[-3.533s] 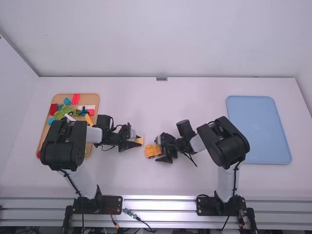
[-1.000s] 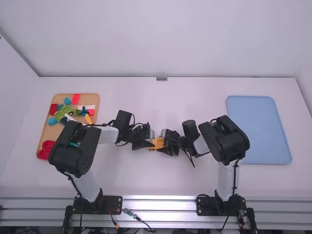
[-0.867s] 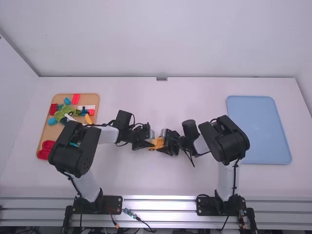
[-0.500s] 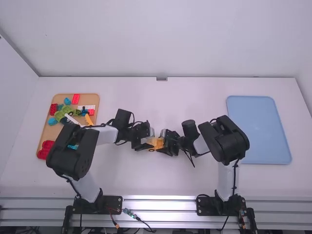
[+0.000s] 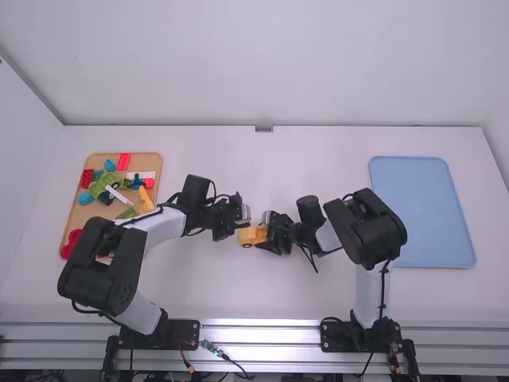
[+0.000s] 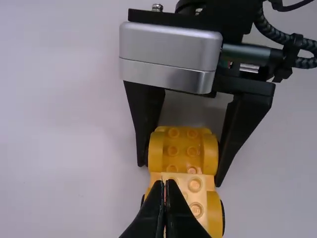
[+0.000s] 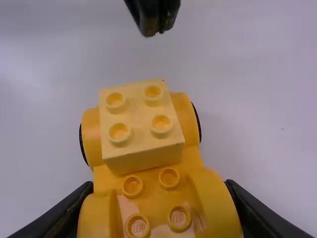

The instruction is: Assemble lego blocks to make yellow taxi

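Near the high view's middle, the right gripper (image 5: 265, 236) holds the car (image 7: 151, 198) in its fingers; the left gripper (image 5: 236, 229) has closed, empty fingers.

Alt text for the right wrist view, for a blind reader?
The right gripper holds a yellow toy car base between its fingers; a paler four-stud block sits on one end, and the left gripper hovers just beyond.

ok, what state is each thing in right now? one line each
Left hand, shut, nothing in it
Right hand, closed on the yellow wheeled chassis
Yellow wheeled chassis, gripped, studs up
Pale-yellow four-stud block, stacked on chassis, studs up
Tan tray, flat, holding mixed blocks
Blue tray, lying flat
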`<act>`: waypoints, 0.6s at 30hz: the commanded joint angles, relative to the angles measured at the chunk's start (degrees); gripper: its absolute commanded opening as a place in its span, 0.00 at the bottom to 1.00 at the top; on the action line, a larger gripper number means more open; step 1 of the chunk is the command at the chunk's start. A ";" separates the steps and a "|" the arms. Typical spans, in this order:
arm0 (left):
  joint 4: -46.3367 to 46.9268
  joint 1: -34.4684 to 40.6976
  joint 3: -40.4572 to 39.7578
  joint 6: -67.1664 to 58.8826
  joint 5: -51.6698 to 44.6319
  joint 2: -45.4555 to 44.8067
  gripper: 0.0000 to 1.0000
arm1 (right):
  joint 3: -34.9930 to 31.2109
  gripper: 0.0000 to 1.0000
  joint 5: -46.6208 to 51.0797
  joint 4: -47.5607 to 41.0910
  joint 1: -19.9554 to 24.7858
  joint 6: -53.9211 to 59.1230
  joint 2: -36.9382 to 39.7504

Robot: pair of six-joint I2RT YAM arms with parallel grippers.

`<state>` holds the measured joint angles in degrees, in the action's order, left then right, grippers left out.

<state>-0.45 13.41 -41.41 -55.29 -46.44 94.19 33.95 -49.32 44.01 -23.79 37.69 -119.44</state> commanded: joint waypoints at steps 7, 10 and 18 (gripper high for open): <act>-6.82 0.11 5.07 0.87 -4.13 3.17 0.02 | -1.29 0.62 2.71 -1.86 -0.24 -1.44 -1.35; -8.28 0.11 6.05 1.79 -3.67 3.78 0.02 | -1.29 0.62 2.71 -1.86 -0.24 -1.44 -1.35; -9.49 0.09 6.99 3.45 -0.57 4.06 0.02 | -1.29 0.62 2.71 -1.81 -0.28 -1.44 -1.35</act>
<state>-10.17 13.41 -35.33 -53.06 -48.25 97.60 33.95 -49.34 44.01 -23.79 37.89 -119.44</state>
